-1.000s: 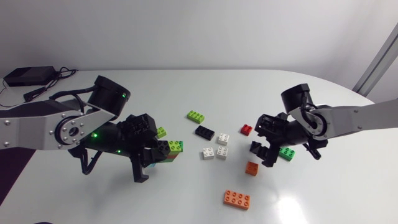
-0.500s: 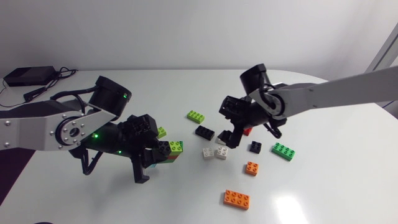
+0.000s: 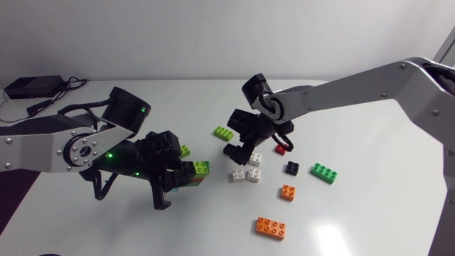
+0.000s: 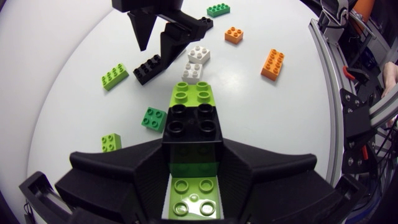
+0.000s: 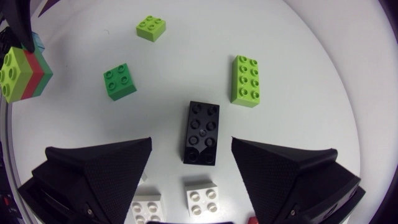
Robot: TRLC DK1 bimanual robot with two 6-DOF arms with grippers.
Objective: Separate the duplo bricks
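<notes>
My left pincer [image 4: 194,171] is clenched on the stacked bricks [image 4: 193,121], left of the loose ones. My right pincer [image 5: 191,146] hangs released over the loose black brick [image 5: 202,127]. Closing here could trap that brick or shove the white bricks [image 5: 201,199], missing the stack. A second ago it was beside the green brick [image 3: 323,172], and it has since swung across.

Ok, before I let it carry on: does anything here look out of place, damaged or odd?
Nothing stands out. The loose bricks lie flat on the table, none visibly broken. The only joined piece is the stack gripped in the left tool. The right tool is open over the black brick.
</notes>
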